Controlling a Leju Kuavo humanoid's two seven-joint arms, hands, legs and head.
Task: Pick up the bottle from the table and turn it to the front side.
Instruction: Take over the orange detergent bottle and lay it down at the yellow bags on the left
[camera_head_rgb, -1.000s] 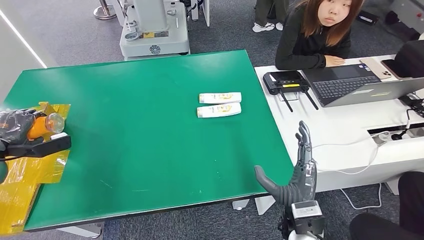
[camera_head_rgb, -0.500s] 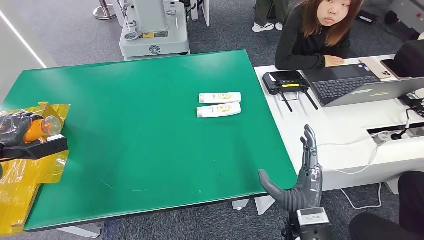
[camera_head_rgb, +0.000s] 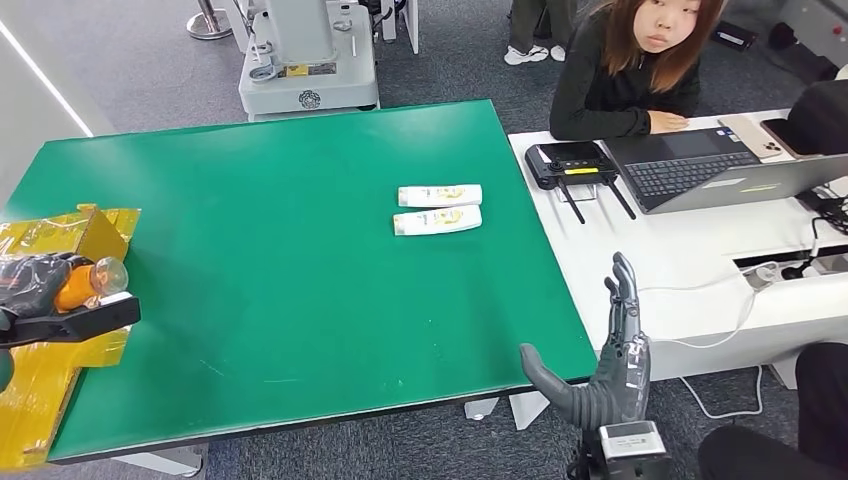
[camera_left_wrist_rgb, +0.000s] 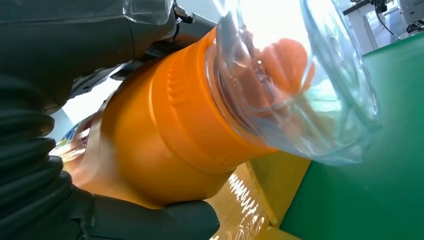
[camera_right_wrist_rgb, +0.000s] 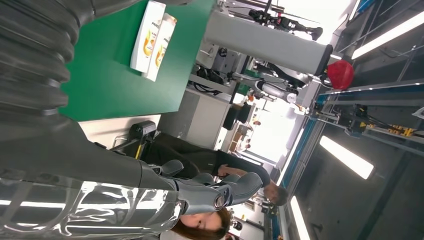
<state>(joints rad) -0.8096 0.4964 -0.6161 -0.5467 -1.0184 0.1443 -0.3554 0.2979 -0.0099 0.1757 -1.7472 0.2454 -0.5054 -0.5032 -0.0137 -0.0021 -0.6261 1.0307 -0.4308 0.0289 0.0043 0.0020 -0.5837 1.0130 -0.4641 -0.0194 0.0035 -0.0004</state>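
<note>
Now left hand (camera_head_rgb: 35, 285) gripping orange bottle (camera_head_rgb: 82, 281), right hand (camera_head_rgb: 600, 370) spread, empty.

bottle (camera_head_rgb: 78, 283): orange body, clear cap
left hand (camera_head_rgb: 35, 280): dark grey
right hand (camera_head_rgb: 600, 370): dark grey
table (camera_head_rgb: 300, 250): plain green
box (camera_head_rgb: 50, 360): glossy yellow
two tubes (camera_head_rgb: 438, 208): white, orange-yellow print
side desk (camera_head_rgb: 690, 260): white
laptop (camera_head_rgb: 720, 175): grey, black keys

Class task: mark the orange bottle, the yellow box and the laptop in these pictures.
orange bottle (camera_left_wrist_rgb: 165, 135), left wrist view, on its orange body.
yellow box (camera_head_rgb: 100, 232), head view, on its raised flap.
laptop (camera_head_rgb: 690, 172), head view, on its keyboard.
</note>
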